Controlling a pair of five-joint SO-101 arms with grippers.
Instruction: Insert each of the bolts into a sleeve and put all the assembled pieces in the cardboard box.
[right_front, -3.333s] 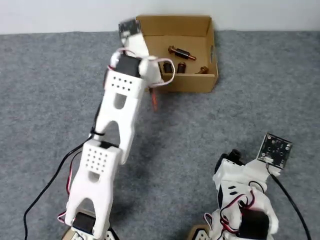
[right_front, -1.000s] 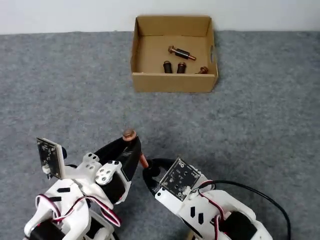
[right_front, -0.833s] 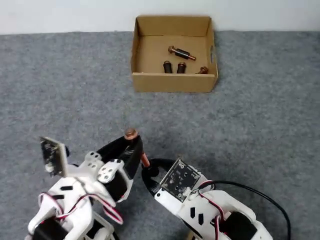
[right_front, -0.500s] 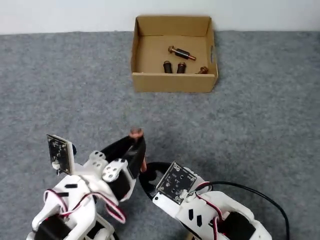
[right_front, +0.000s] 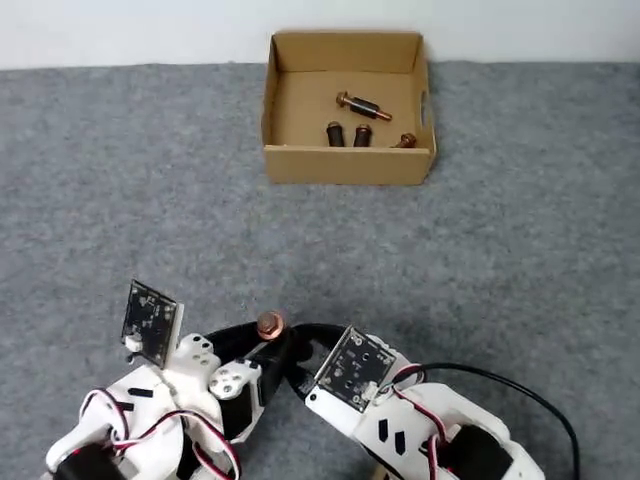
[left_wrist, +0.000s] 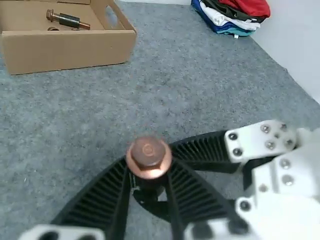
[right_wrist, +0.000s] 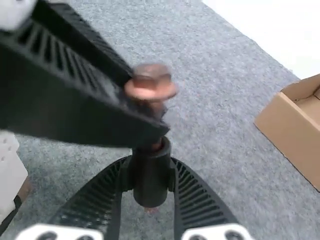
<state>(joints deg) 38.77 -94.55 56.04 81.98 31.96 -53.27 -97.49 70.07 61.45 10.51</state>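
Note:
My left gripper is shut on a copper bolt, head up, near the table's front edge. Directly under it my right gripper is shut on a black sleeve, and the bolt's shank goes down into the sleeve's top. Both grippers meet at the same spot in the high view, the right gripper just right of the bolt head. The cardboard box stands at the table's far side and holds an assembled bolt with sleeve and other pieces.
Grey carpet covers the table between the arms and the box. A pile of folded clothes lies off to the side by a white wall in the left wrist view. A black cable trails from the right arm.
The left arm came back from the box to the front. Over the last second the bolt has moved down and towards the front, onto the sleeve held by the right gripper.

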